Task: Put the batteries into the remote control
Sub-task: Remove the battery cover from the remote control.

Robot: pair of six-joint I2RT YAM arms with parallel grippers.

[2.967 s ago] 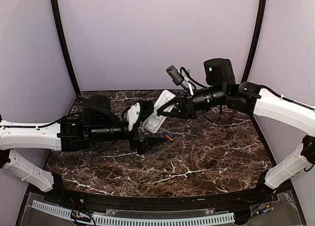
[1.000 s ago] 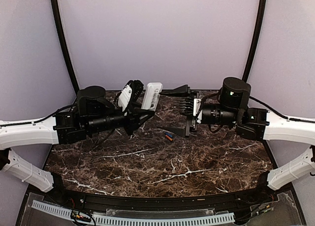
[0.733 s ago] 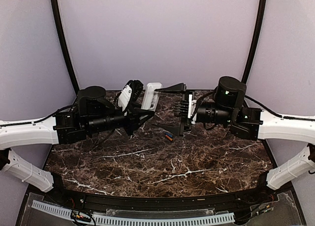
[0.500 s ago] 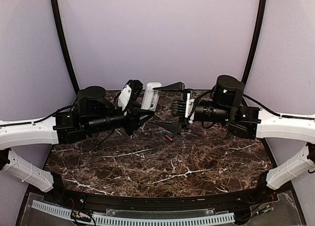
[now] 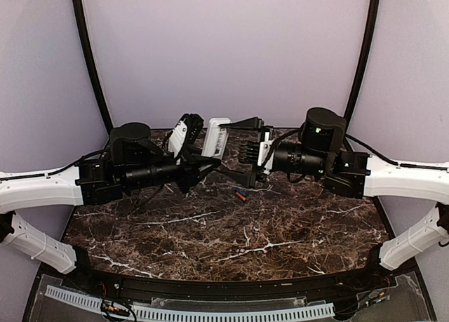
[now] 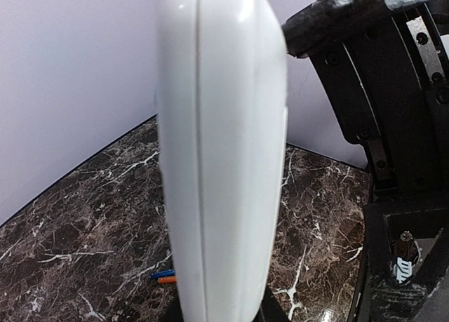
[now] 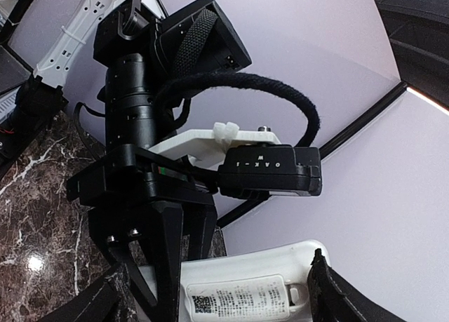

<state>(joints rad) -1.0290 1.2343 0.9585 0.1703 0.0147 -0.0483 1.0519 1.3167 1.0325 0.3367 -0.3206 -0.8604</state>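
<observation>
The white remote is standing upright in mid-air, its labelled back showing, while the orange and blue batteries are lying together on the table below.

Walls: pale lilac walls, plain, at the back and both sides.
Corners: two black curved struts rise where the panels meet.
Table: table of dark brown marble, white veins, black front rim.
Front edge: white slotted strip.
Light: soft, even; small glare spots on the marble.
</observation>
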